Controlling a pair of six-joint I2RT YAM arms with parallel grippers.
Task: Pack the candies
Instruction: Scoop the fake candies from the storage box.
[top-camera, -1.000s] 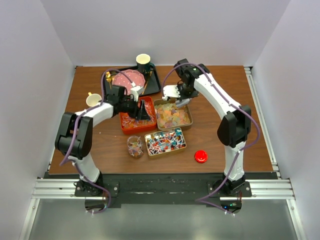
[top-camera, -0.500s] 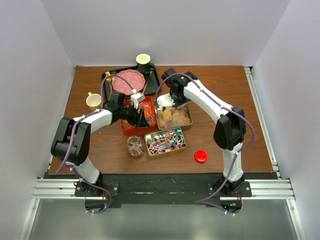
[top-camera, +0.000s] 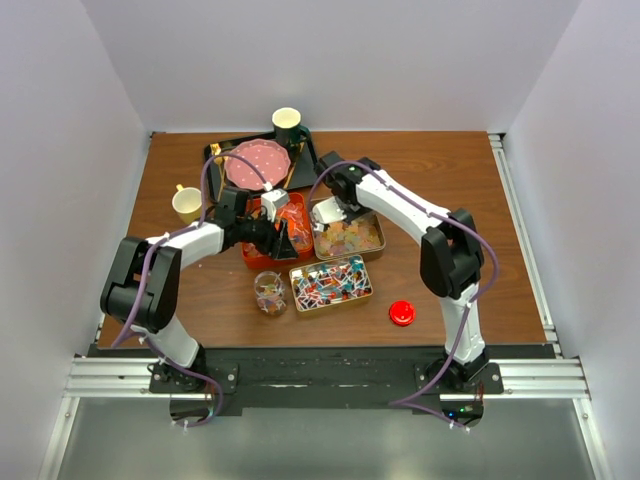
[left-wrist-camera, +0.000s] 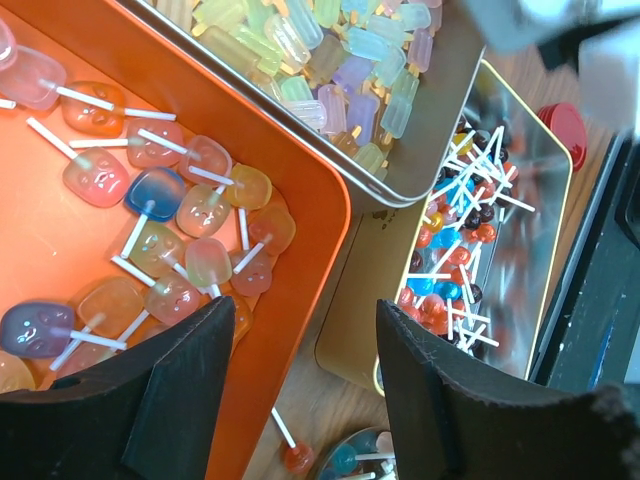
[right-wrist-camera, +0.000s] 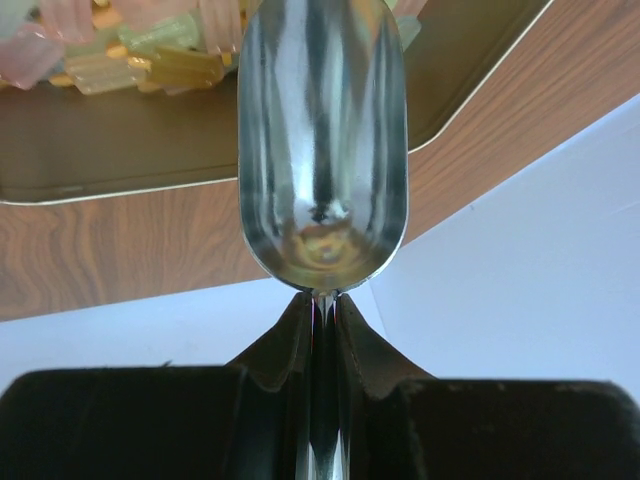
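The right end effector (right-wrist-camera: 322, 312) is clenched on the thin handle of a shiny metal scoop (right-wrist-camera: 322, 140). The scoop's bowl looks empty and hangs by the edge of a gold rectangular tin (right-wrist-camera: 150, 150) holding pastel gummy candies (right-wrist-camera: 100, 60), at the top of the right wrist view. The left end effector (left-wrist-camera: 300, 400) is released, its black fingers (left-wrist-camera: 190, 390) spread around nothing. It sits above the rim of an orange plastic tray (left-wrist-camera: 320, 215) of translucent stick candies (left-wrist-camera: 155, 190). A second gold tin (left-wrist-camera: 540, 170) of small bright lollipops (left-wrist-camera: 450, 260) lies at the right of that frame. A small glass jar (top-camera: 270, 293) with a few sweets stands lower left of centre in the overhead view.

The likeliest failures:
- The narrow handle could twist between the jaws when the scoop is driven into the gummy pile, tipping the load onto the brown wooden surface (top-camera: 440, 180).
- The push could slide the tin.
- The jar's mouth looks small beside the scoop bowl, so pouring may scatter pieces.
- Both arms crowd the middle of the overhead view, so a careless sweep risks a collision.
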